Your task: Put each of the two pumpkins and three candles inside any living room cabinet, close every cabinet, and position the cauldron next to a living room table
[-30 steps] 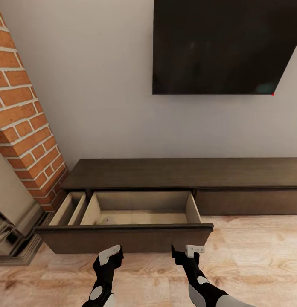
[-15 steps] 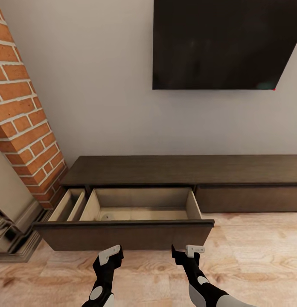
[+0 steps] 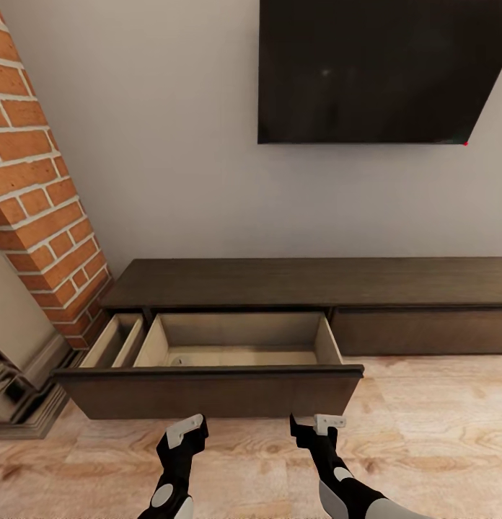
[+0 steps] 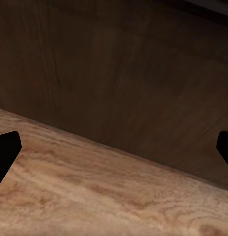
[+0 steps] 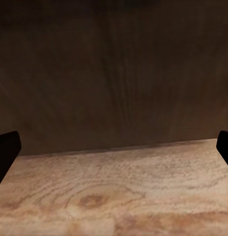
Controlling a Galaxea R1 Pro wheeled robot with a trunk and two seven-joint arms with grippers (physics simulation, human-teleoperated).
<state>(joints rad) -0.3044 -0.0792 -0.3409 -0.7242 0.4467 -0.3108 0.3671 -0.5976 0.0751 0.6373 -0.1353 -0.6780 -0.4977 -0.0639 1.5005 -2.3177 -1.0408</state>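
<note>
- head view: cabinet (image 3: 309, 282) against wall, its left drawer (image 3: 208, 389) pulled out; a small pale item, likely a candle (image 3: 177, 360), lies at its inner left.
- wrist views: dark drawer front above wood floor (image 5: 119, 191).
- left hand (image 3: 185, 431) and right hand (image 3: 317, 427) released, empty, just short of the drawer front.

cabinet (image 3: 309, 282): dark brown wood grain, matt; its open drawer (image 3: 208, 389) has a pale, smooth lining
floor (image 3: 424, 432): light wood boards below the cabinet — knotty grain, slight sheen
pillar (image 3: 34, 180): left of the cabinet, rough red brick with pale mortar
screen (image 3: 373, 68): above the cabinet — black, glossy
wall (image 3: 172, 144): smooth, matt, pale grey
</note>
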